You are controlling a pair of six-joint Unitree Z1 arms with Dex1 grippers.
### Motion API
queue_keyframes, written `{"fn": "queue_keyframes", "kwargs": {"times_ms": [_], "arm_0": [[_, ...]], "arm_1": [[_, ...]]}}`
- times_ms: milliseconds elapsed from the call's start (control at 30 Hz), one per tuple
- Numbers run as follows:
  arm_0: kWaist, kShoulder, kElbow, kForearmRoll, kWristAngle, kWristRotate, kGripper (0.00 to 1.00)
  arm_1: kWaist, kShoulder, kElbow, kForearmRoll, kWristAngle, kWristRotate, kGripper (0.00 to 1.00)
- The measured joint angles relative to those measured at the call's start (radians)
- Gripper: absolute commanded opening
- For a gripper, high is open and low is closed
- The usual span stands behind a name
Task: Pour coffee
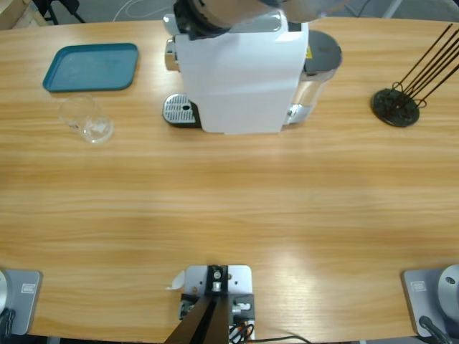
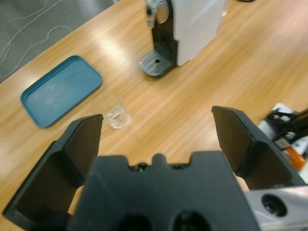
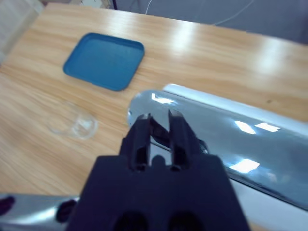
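Grey floor (image 2: pixel 29 24) with loose cables beyond wooden table (image 1: pixel 229 208)

Coffee machine (image 1: pixel 240 75) at table (image 1: pixel 229 208) back centre. Tray (image 1: pixel 91 67) far left of it, glass (image 1: pixel 87 120) just in front of tray. Wire rack (image 1: pixel 396 107) far right, well apart from machine.

Two black-jawed grippers on silver-grey arms

The left gripper (image 2: pixel 156 139) has a matte black moulded body with two round recesses near its base, two broad flat black fingers (image 2: pixel 82 144), and a silver metal plate with a dark screw hole beside the body. The right gripper (image 3: pixel 158 130) has narrow black fingers (image 3: pixel 139 137) on a blocky black body, with silver casing below-left.
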Motion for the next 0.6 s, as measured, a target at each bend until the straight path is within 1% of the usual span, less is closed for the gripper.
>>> {"fn": "queue_keyframes", "kwargs": {"times_ms": [133,200,333,400,467,600], "arm_0": [[0.0,0.027,0.037,-0.004,0.133,-0.041,0.997],[0.0,0.047,0.093,-0.046,0.194,-0.097,0.991],[0.005,0.08,0.222,-0.194,0.266,-0.171,1.0],[0.033,0.126,0.263,-0.268,0.28,-0.191,1.0],[0.055,0.177,0.312,-0.378,0.282,-0.208,1.0],[0.065,0.261,0.414,-0.592,0.285,-0.216,1.0]], "arm_1": [[-0.048,-0.138,0.015,0.018,0.024,-0.109,1.0],[-0.065,-0.227,0.021,0.055,0.044,-0.162,1.0],[-0.071,-0.398,0.08,0.136,0.069,-0.214,1.0],[-0.071,-0.484,0.173,0.15,0.069,-0.222,1.0],[-0.071,-0.567,0.278,0.165,0.068,-0.223,1.0],[-0.071,-0.704,0.431,0.263,0.039,-0.204,1.0]]}}
